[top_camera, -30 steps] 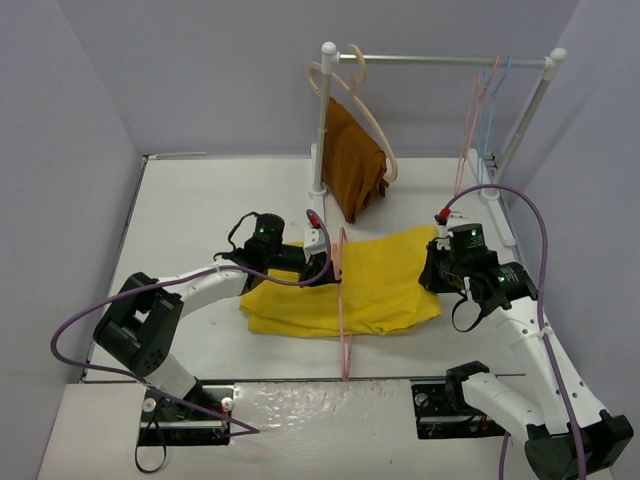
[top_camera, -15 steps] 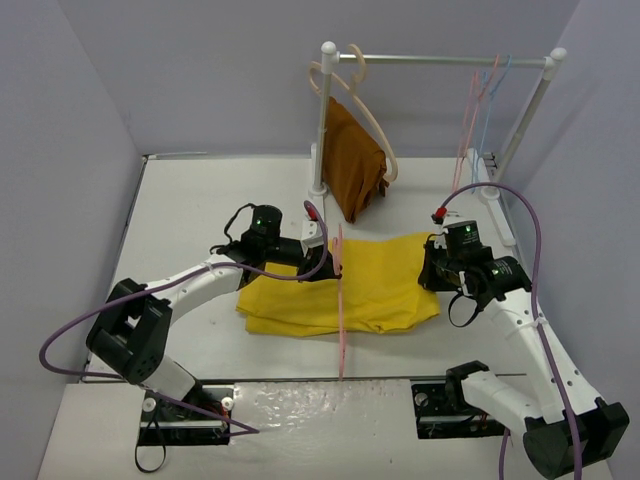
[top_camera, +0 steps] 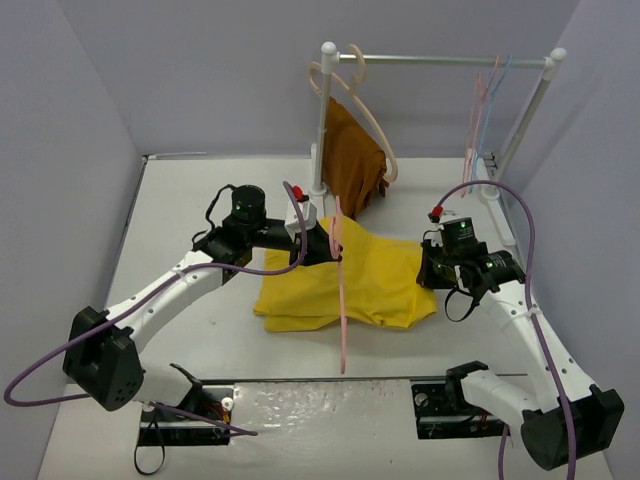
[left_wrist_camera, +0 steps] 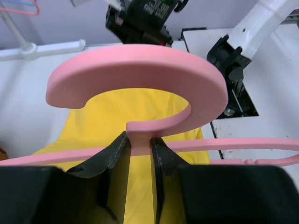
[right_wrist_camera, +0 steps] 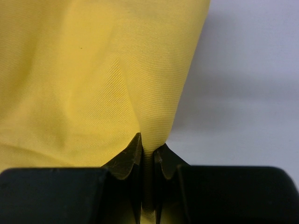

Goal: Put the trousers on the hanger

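1. A white surface (top_camera: 200,190) with grey walls around it is seen from above. 2 robot arms reach in from the near edge.
2. The yellow trousers (top_camera: 375,285) lie folded and rumpled in the middle of the surface, between the 2 arms.
3. The left gripper (top_camera: 328,248) is clamped on the thin pink hanger (top_camera: 341,320), well above the middle of the trousers.
4. From above, the hanger shows as a narrow pink line. It runs from that gripper across the trousers and past their near edge.
5. In the left wrist view, the gripper (left_wrist_camera: 139,150) pinches the neck of the hanger (left_wrist_camera: 140,70) just below its curved hook. The yellow trousers (left_wrist_camera: 117,112) fill the space behind.
6. The right gripper (top_camera: 428,268) sits at the right edge of the trousers.
7. In the right wrist view, the gripper (right_wrist_camera: 147,154) is closed on a pinched fold of the trousers (right_wrist_camera: 93,70), with bare surface to the right.
8. At the far side stands a white clothes rail (top_camera: 450,60). A thick beige hanger (top_camera: 372,125) carrying a rust-brown cloth (top_camera: 352,160) hangs at its left end.
9. A second pink hanger (top_camera: 472,110) and a light blue hanger (top_camera: 488,115) hang near the right end of the rail.
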